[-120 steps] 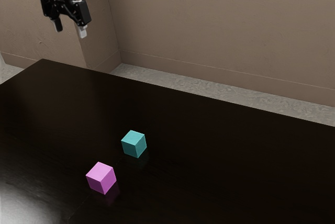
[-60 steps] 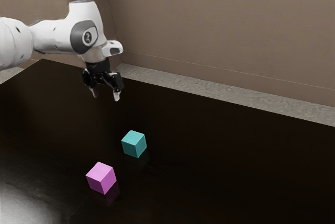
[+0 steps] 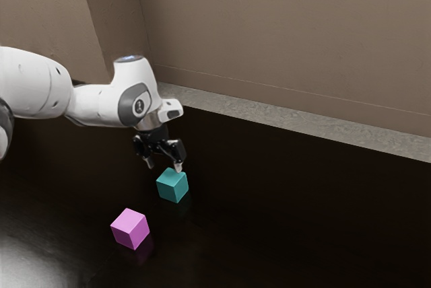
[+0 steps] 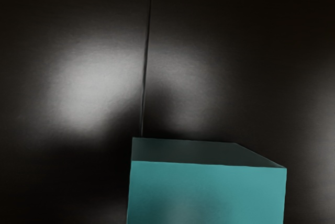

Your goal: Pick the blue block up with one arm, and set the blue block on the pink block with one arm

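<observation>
The blue block [image 3: 172, 186] is a teal cube resting on the dark table [image 3: 283, 207], near the middle of the exterior view. My gripper [image 3: 163, 165] hangs open just above the block's top, fingers pointing down, not touching it. The pink block [image 3: 129, 228] lies on the table a short way in front of the blue block, toward the exterior view's left. In the wrist view the blue block [image 4: 204, 187] looms large right under my hand, with its top face and one side showing.
A beige wall [image 3: 283, 25] and a grey floor strip [image 3: 296, 120] run behind the table's far edge. A thin seam [image 4: 146, 51] runs across the tabletop beyond the blue block.
My arm has swept down from high at the exterior view's upper left toward the right, bringing the open gripper to just above the blue block. Neither block has moved.
</observation>
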{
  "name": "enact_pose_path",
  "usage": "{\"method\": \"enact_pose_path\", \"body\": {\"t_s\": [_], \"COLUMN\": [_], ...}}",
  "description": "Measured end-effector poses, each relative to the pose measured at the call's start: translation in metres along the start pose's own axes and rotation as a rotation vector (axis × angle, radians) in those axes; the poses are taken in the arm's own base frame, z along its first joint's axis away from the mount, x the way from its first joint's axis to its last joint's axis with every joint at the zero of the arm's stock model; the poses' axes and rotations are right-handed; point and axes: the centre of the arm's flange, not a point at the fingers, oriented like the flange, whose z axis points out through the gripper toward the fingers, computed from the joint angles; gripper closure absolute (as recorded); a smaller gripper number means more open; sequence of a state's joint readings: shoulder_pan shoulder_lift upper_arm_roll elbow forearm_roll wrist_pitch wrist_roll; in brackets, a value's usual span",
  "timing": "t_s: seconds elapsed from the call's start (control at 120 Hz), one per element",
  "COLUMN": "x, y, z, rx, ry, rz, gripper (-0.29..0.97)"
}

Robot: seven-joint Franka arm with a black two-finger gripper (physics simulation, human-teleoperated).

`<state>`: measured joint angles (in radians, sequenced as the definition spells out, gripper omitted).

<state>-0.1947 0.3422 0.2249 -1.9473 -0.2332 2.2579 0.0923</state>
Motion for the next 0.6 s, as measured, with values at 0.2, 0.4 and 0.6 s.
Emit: {"method": "enact_pose_path", "body": {"t_s": [0.2,0.4,0.6], "x": [0.003,0.002,0.001], "y": [0.012,0.012,0.009], "z": [0.022,0.039,0.059], "rx": [-0.005,0.002,0.007], "ry": [0.005,-0.015,-0.042], "rz": [0.005,0.030,0.043], "gripper": [0.00,0.00,0.00]}}
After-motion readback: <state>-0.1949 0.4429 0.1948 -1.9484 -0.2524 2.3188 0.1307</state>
